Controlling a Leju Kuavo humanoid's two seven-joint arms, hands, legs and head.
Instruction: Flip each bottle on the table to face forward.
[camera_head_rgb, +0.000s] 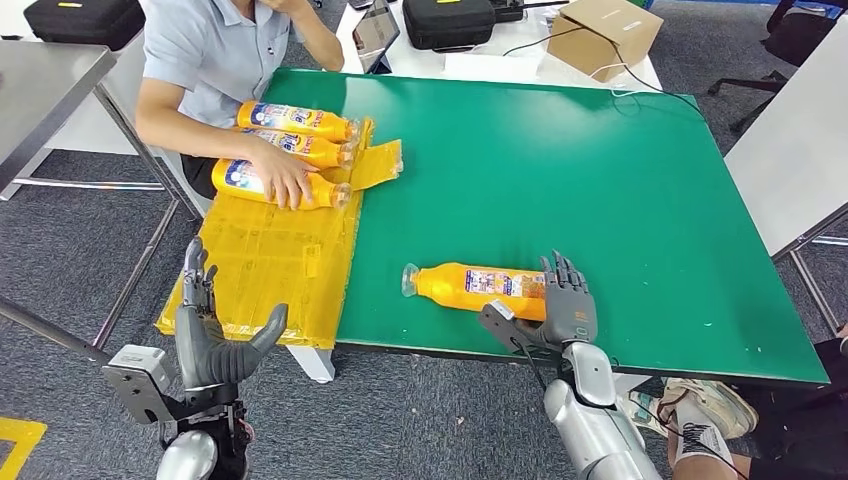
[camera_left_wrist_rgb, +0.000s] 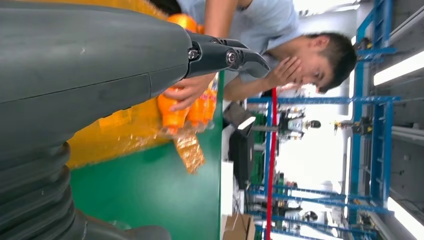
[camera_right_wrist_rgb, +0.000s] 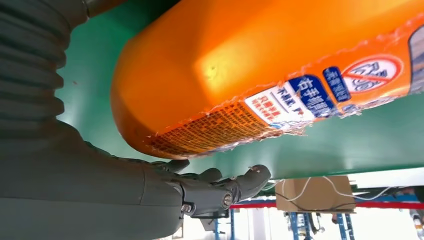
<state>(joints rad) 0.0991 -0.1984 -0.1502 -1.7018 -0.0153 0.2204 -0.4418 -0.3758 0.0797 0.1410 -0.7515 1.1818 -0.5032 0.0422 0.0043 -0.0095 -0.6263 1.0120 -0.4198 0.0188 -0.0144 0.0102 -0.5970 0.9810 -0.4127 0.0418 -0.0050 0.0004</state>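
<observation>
Orange bottle (camera_head_rgb: 478, 288) lying on its side on the green table (camera_head_rgb: 560, 170), near the front edge, cap end toward the yellow sheet (camera_head_rgb: 265, 262), fat bottom end toward the right hand (camera_head_rgb: 560, 305). Label with small print facing up.

Right hand at the bottle's bottom end, dark fingers (camera_head_rgb: 563, 280) up along the far side, thumb low on the near side by the table edge. Fingers spread around the bottle's end, touching it or just beside it. No real grip. In the right wrist view, big orange bottle (camera_right_wrist_rgb: 260, 65) very close, fingers (camera_right_wrist_rgb: 225, 187) stretched out next to it, label (camera_right_wrist_rgb: 310, 100) crinkled at its edge.

Left hand (camera_head_rgb: 215, 330) off the table, beside the front corner of the yellow sheet. Fingers apart and pointing up, thumb out to the side, nothing inside it. In the left wrist view, grey left hand (camera_left_wrist_rgb: 100, 65) open with dark fingers (camera_left_wrist_rgb: 225, 56) held straight.

Three more orange bottles (camera_head_rgb: 295, 148) lying side by side at the far end of the yellow sheet, caps toward the green part. A person (camera_head_rgb: 215, 50) in a light blue shirt sitting at that side, one hand (camera_head_rgb: 283, 175) resting on the nearest of the three. Brown box (camera_head_rgb: 603, 35) and black cases (camera_head_rgb: 448, 20) on the white table behind.
</observation>
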